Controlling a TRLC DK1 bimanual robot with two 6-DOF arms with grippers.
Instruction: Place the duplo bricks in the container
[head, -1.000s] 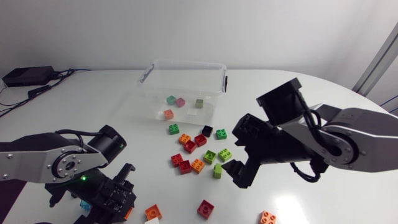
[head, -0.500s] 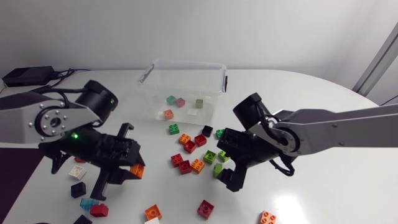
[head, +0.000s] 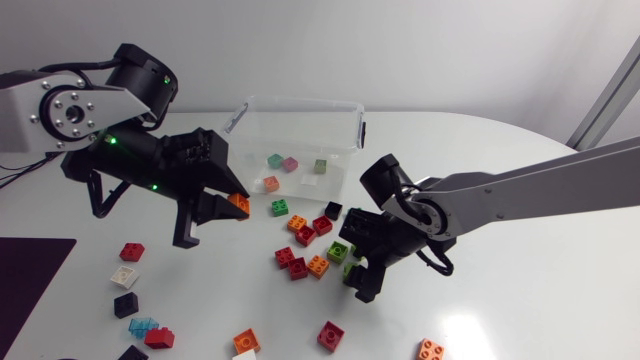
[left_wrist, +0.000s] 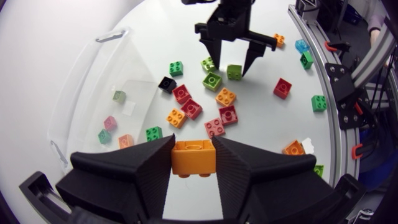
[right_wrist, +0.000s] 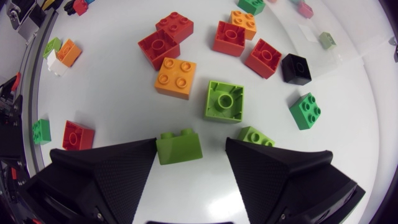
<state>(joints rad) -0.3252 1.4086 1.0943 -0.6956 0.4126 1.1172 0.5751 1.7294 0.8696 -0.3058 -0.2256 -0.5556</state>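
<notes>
While the left claw (left_wrist: 193, 148) pinches a glossy, studded orange brick (left_wrist: 193, 160), clear plastic container (head: 345, 108) just ahead, the right claw (right_wrist: 191, 152) gapes around a green brick (right_wrist: 179, 147).

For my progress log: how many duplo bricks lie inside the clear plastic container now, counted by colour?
Inside the clear plastic container:
Teal square brick: 1
Pink square brick: 1
Pale green square brick: 1
Orange square brick: 1
Total: 4
Not counted: the held orange brick in the left hand.
</notes>
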